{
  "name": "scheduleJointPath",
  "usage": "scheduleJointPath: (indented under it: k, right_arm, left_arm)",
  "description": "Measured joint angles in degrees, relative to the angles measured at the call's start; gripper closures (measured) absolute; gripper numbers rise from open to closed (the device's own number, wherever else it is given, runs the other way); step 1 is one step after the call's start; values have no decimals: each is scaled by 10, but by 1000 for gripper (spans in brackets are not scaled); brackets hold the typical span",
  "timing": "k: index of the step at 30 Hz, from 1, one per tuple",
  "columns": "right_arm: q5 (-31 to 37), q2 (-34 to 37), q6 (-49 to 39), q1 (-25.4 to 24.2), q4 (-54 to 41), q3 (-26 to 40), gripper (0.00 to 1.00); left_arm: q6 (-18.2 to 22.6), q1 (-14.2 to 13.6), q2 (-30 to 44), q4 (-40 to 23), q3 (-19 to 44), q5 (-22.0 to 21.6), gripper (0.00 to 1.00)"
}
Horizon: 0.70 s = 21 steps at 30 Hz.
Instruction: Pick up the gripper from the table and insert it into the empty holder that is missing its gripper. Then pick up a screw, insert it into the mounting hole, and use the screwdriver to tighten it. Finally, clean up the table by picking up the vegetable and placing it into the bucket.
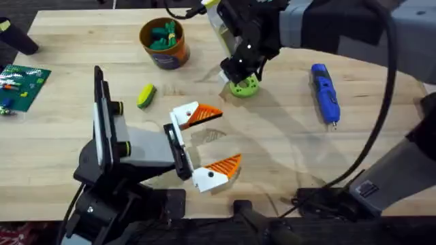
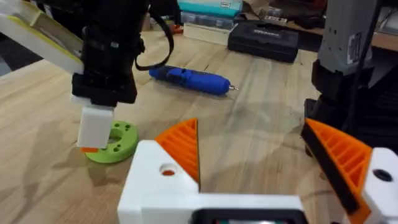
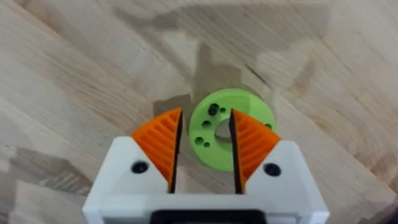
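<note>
The blue screwdriver [image 1: 325,92] [image 2: 189,79] lies on the table at the right. At the centre left lies the yellow and green vegetable [image 1: 146,96], with the orange bucket [image 1: 165,58] behind it. My right gripper [image 1: 235,76] [image 3: 205,118] hangs open just over a lime-green ring [image 1: 244,87] [image 2: 118,142] [image 3: 202,124]; one pad stands outside the rim and the other over the centre hole. Nearer the front, my left gripper [image 1: 227,137] [image 2: 249,134] stands wide open and holds nothing. The loose gripper, the holder and the screw are out of view.
Green toy pieces fill the bucket. A green circuit board [image 1: 24,82] lies at the left edge. Across the back right of the table stretches the right arm [image 1: 327,24]. A black case [image 2: 264,40] sits at the table's right end.
</note>
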Motion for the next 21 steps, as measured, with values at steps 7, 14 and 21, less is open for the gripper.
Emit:
scheduleJointPath:
  k: [7,14,21]
  right_arm:
    - [0,0,2,-5,0,0,555]
    - [0,5,2,-5,-2,0,555]
    - [2,33,2,-5,-1,1,555]
  left_arm:
    - [0,0,0,0,0,0,14]
    - [0,0,0,0,0,0,14]
    - [0,0,0,0,0,0,14]
